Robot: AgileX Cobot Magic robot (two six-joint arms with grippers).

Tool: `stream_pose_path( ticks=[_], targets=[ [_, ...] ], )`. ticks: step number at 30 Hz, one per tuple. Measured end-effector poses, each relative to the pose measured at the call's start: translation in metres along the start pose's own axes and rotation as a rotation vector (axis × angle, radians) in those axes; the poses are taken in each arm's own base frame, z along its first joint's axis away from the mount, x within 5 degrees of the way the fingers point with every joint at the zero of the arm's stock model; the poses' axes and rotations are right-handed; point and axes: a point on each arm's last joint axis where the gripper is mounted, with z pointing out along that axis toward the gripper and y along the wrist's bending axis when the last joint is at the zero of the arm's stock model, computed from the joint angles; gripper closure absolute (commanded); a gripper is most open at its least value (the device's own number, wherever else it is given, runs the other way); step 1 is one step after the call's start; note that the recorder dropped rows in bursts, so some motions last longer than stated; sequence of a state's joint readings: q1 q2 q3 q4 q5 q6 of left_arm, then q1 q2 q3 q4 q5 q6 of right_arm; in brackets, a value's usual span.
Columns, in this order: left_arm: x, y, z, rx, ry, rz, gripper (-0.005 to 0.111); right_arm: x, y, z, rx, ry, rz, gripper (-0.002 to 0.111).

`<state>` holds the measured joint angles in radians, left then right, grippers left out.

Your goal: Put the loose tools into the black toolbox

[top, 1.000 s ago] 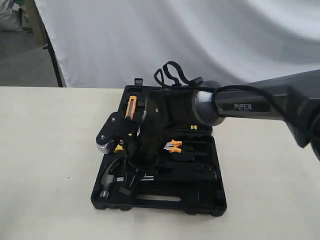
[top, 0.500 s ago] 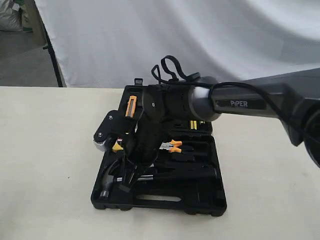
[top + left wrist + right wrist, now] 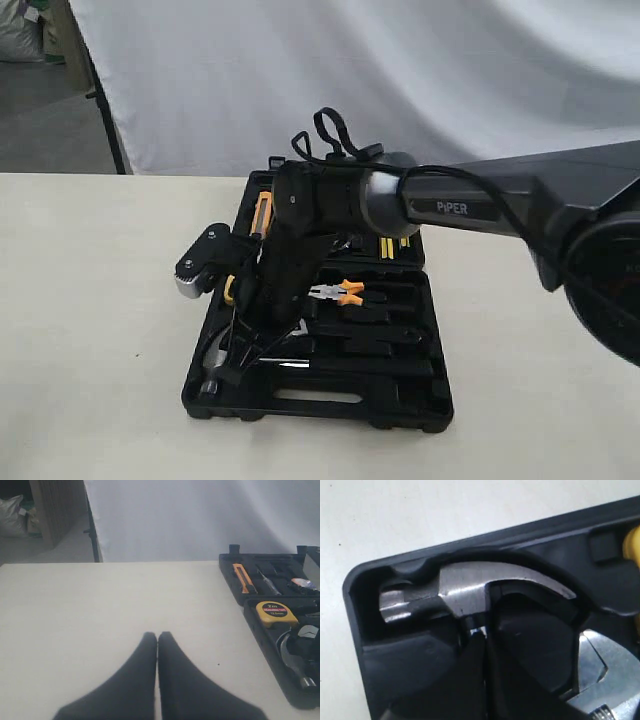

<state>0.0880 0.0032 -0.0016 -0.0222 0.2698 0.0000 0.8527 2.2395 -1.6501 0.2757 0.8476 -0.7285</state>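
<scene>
Hammer is lying in a corner recess of the black toolbox; your right gripper, closed and empty, is pointing just beside its neck.

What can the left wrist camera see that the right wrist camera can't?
Only the left wrist view: the left gripper, shut over the table, an orange-handled tool inside the toolbox, and the white curtain behind. Only the right wrist view: the right gripper, shut, close up against the neck of the hammer. Both show the hammer lying in its shaped recess, the black toolbox and the pale table.
</scene>
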Motion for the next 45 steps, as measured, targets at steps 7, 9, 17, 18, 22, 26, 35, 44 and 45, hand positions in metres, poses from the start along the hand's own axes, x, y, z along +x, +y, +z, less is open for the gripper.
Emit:
stream_pose_path(
  ticks=[7, 9, 17, 18, 22, 26, 35, 44, 45],
  targets=[
    [0.000, 0.000, 0.000, 0.000, 0.000, 0.000, 0.106, 0.001, 0.000, -0.012, 0.026, 0.016, -0.031, 0.109],
    [0.000, 0.000, 0.000, 0.000, 0.000, 0.000, 0.106, 0.003, 0.001, -0.021, 0.040, 0.036, -0.046, 0.109],
    [0.000, 0.000, 0.000, 0.000, 0.000, 0.000, 0.106, 0.005, 0.009, -0.075, 0.091, 0.059, -0.043, 0.109],
    [0.000, 0.000, 0.000, 0.000, 0.000, 0.000, 0.106, 0.007, 0.007, -0.078, 0.086, 0.071, -0.032, 0.109],
    [0.000, 0.000, 0.000, 0.000, 0.000, 0.000, 0.106, 0.023, -0.005, -0.077, 0.076, 0.106, 0.029, 0.109],
    [0.000, 0.000, 0.000, 0.000, 0.000, 0.000, 0.106, 0.051, -0.016, -0.062, 0.063, 0.148, 0.095, 0.109],
    [0.000, 0.000, 0.000, 0.000, 0.000, 0.000, 0.106, 0.085, -0.012, -0.035, 0.110, 0.119, 0.133, 0.109],
    [0.000, 0.000, 0.000, 0.000, 0.000, 0.000, 0.106, 0.087, -0.010, -0.034, 0.121, 0.099, 0.161, 0.109],
    [0.000, 0.000, 0.000, 0.000, 0.000, 0.000, 0.106, 0.087, -0.010, -0.035, 0.123, 0.096, 0.166, 0.109]
  ],
)
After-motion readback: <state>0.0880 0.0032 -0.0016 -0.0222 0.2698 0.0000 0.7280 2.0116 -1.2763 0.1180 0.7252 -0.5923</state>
